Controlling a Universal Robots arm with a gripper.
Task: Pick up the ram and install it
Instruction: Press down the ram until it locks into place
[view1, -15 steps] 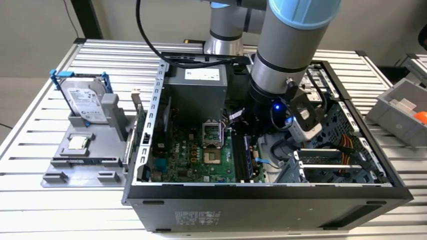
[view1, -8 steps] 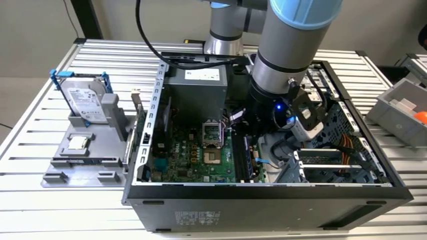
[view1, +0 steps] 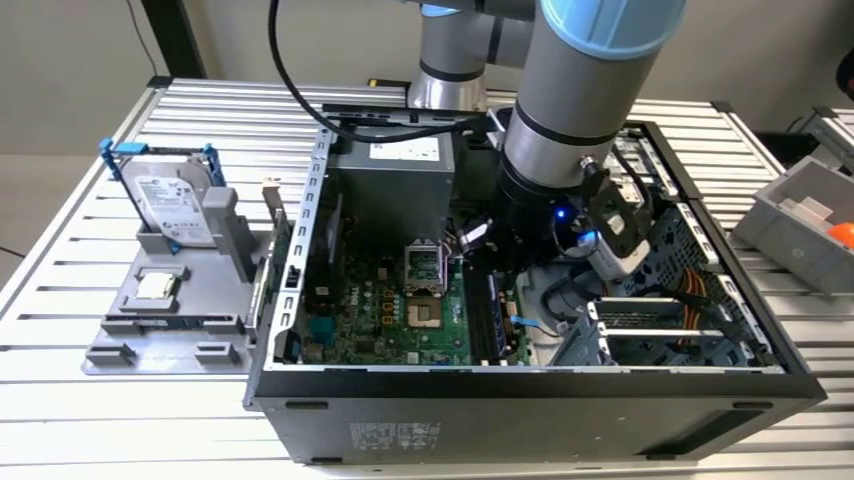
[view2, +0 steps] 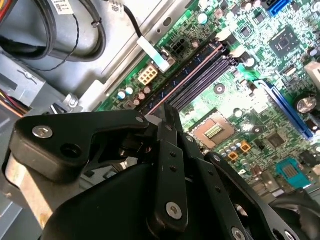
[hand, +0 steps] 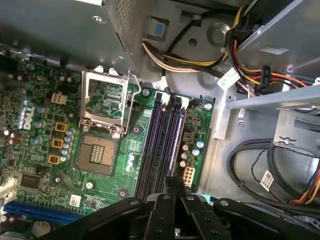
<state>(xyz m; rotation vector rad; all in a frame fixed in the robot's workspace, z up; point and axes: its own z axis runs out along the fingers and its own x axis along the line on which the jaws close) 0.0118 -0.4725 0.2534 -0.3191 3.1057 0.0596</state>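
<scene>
Silver slats make up the counter (view1: 107, 420) in the exterior view, and an open computer case (view1: 534, 420) lies on it with its motherboard (view1: 387, 320) facing up. The arm (view1: 574, 120) reaches down into the case from the far side. Its gripper (view1: 507, 305) is low over the black memory slots (view1: 487, 330), at the right edge of the board. On the counter to the left of the case stands a grey holder (view1: 147, 330), with a hard drive (view1: 174, 205) in a blue-handled frame propped upright at its far end and a small square processor chip (view1: 156, 285) lying flat nearer.

In the second wrist view the gripper (view2: 167, 112) has its fingers (view2: 161, 127) drawn close together. They pinch the ram (view2: 190, 80), which shows edge-on as a thin strip running away from the fingertips. The strip lies in line with the memory slots (view2: 202, 82), on the side nearest the board's edge. I cannot tell whether it is fully seated. The empty processor socket (view2: 215, 131) lies just beyond the slots.

In the first wrist view the gripper (hand: 172, 182) again pinches the ram (hand: 173, 145) over the row of memory slots (hand: 155, 145). The processor socket (hand: 97, 155) is beside them, its metal latch frame (hand: 105, 100) swung open. Bundled cables (hand: 200, 60) run along the case wall.
</scene>
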